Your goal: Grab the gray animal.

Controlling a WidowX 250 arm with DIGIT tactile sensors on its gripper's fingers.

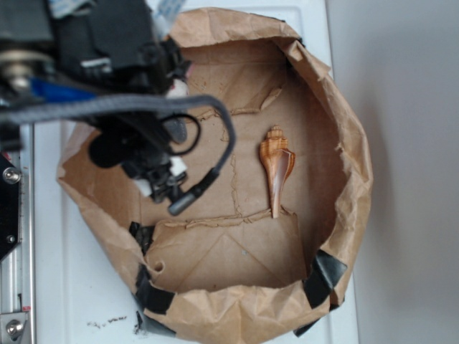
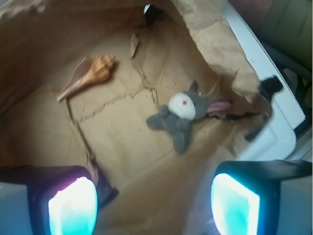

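Note:
The gray animal [image 2: 182, 116] is a small plush with a white muzzle, red nose and a pink-lined ear, lying on the brown paper floor near the bag's wall. In the wrist view it lies ahead of my gripper [image 2: 154, 205], a little right of centre and well apart from it. The gripper is open, its two glowing pads [image 2: 73, 208] wide apart with only paper between them. In the exterior view the arm and gripper [image 1: 159, 183] hang over the bag's left side and the animal is hidden beneath them.
A brown spiral seashell [image 1: 276, 168] [image 2: 90, 73] lies on the paper, away from the plush. The crumpled paper bag walls [image 1: 344, 143] [image 2: 215, 44] ring the area, held with black tape [image 1: 326, 276]. A white surface [image 1: 93, 287] lies outside.

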